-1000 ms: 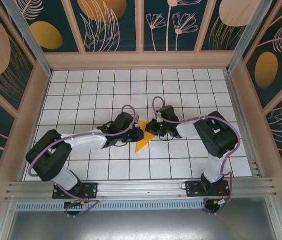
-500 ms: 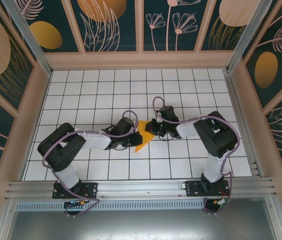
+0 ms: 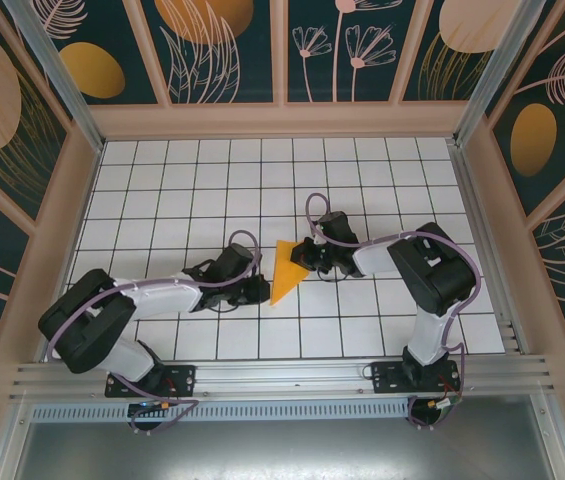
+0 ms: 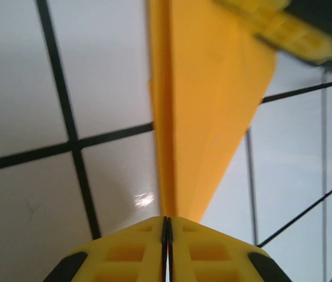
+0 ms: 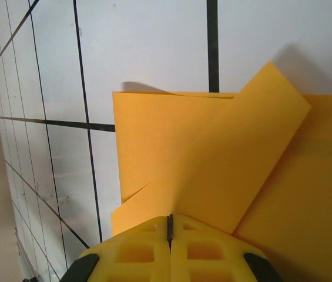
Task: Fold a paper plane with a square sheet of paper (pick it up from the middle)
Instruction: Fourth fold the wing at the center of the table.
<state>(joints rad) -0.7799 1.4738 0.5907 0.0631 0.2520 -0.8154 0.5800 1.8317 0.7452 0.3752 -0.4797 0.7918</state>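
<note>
Your two arms meet at the middle of the tiled table (image 3: 162, 180). Your left arm (image 3: 152, 293) lies low and stretched out to the right, with the left gripper (image 3: 259, 290) at the near left edge of the paper (image 3: 284, 270). Your right arm (image 3: 430, 268) rises from its base, bends at the elbow and reaches left, setting the right gripper (image 3: 305, 254) on the paper's far right edge. There is one sheet: a single orange-yellow paper, creased into a triangle, its narrow tip pointing toward the arm bases. In the left wrist view, the yellow fingers (image 4: 124, 252) are slightly open just short of the paper's folded edge, which runs straight away from them. In the right wrist view, the fingers (image 5: 207, 247) are clamped on the paper, where one flap lies folded across it.
</note>
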